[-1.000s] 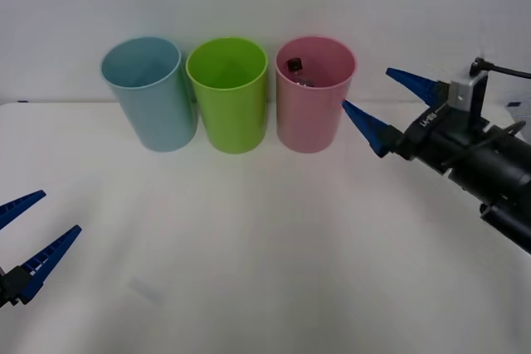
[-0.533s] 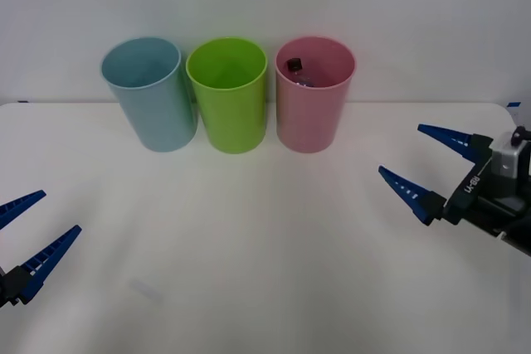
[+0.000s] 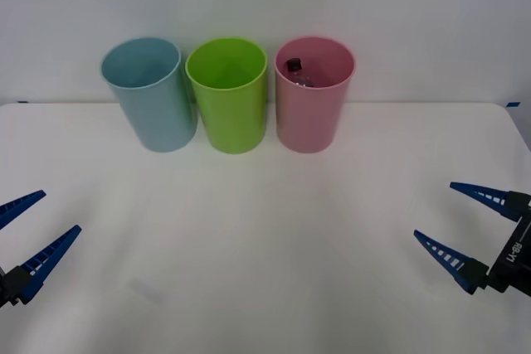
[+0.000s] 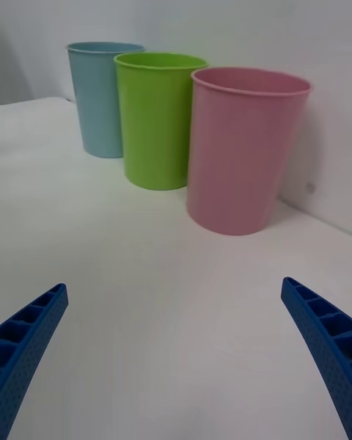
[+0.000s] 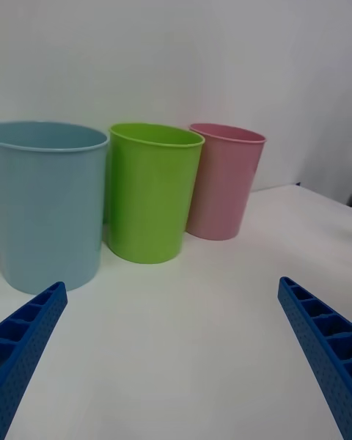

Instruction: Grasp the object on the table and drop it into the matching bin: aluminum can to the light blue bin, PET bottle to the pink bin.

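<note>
right hand [image 3: 466,233] has pulled back from beside the pink bin [image 3: 314,105] to the near right bench [image 3: 265,230] edge, fingers spread, empty. pet bottle [image 3: 297,70] sits inside pink bin, black cap showing. left hand [image 3: 29,232] parked near left, released. light blue bin [image 3: 150,94] and lime green bin [image 3: 228,94] unchanged, white wall behind.

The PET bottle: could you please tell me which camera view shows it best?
The front view: looking down into the pink bin, it shows the PET bottle and its black cap inside. Both wrist views see the bin from the side, so its wall hides the bottle.
</note>
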Robot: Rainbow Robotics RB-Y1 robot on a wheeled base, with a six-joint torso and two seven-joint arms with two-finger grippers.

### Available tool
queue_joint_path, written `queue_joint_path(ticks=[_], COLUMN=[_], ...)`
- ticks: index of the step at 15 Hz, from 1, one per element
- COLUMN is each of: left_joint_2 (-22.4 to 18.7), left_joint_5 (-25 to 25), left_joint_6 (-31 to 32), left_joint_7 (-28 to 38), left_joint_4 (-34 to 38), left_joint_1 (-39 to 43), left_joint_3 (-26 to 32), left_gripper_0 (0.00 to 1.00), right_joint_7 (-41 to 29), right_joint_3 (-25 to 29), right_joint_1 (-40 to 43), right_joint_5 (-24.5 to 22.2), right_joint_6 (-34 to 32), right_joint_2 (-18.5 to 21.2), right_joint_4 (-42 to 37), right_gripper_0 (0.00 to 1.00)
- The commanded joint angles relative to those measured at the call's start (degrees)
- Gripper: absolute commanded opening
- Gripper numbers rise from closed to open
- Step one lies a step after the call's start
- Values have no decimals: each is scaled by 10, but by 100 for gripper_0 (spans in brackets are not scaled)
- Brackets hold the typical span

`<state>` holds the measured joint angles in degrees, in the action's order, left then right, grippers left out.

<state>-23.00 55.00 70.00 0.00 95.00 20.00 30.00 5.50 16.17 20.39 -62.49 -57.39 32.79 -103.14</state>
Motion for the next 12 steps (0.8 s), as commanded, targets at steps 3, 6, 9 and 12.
queue_joint_path(ticks=[3,6,9,12], left_joint_2=[0,0,0,0], left_joint_5=[0,0,0,0], left_joint_6=[0,0,0,0], left_joint_7=[0,0,0,0], left_joint_4=[0,0,0,0], left_joint_1=[0,0,0,0], left_joint_3=[0,0,0,0], left_gripper_0=[100,100,100,100], right_joint_7=[16,24,30,35], right_joint_3=[40,57,65,65], right_joint_1=[4,11,24,37], right_joint_5=[-1,4,9,9], right_joint_6=[-97,-141,-157,-161], right_joint_2=[-4,-4,-4,-4], right_joint_4=[58,81,85,85], right_gripper_0=[100,100,100,100])
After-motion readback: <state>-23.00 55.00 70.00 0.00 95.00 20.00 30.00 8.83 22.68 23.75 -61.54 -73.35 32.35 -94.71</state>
